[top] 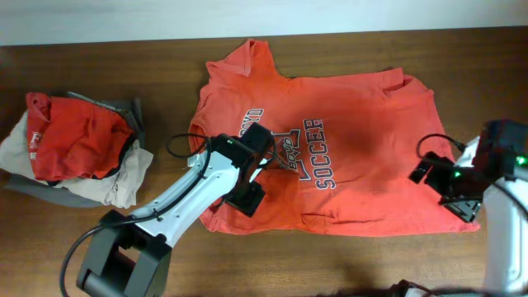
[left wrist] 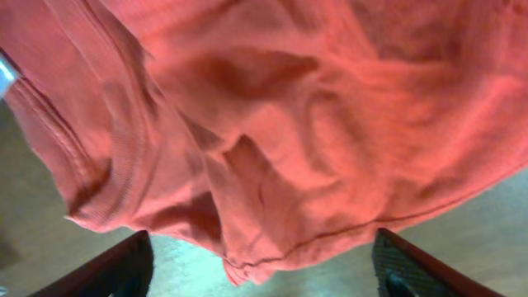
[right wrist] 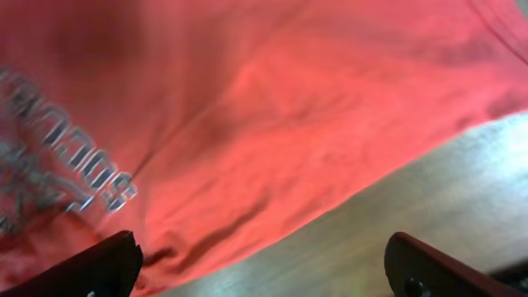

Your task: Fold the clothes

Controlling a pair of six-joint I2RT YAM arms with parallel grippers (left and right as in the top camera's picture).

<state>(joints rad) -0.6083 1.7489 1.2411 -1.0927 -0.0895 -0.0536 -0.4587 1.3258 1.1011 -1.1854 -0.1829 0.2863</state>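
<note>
T-shirt (top: pixel 355 148) lies spread print-up on our counter (top: pixel 99 58); our left jaws stand spread over its crumpled edge, our right jaws spread wide over its opposite edge.

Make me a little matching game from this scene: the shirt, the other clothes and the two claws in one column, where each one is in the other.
Things:
1. orange-red T-shirt
2. heap of clothes
3. left claw
4. right claw

Places:
a. bunched at the table's left end
b. open, over the shirt's right corner
c. spread flat mid-table
d. open, over the shirt's left edge

Pairs: 1-c, 2-a, 3-d, 4-b
</note>
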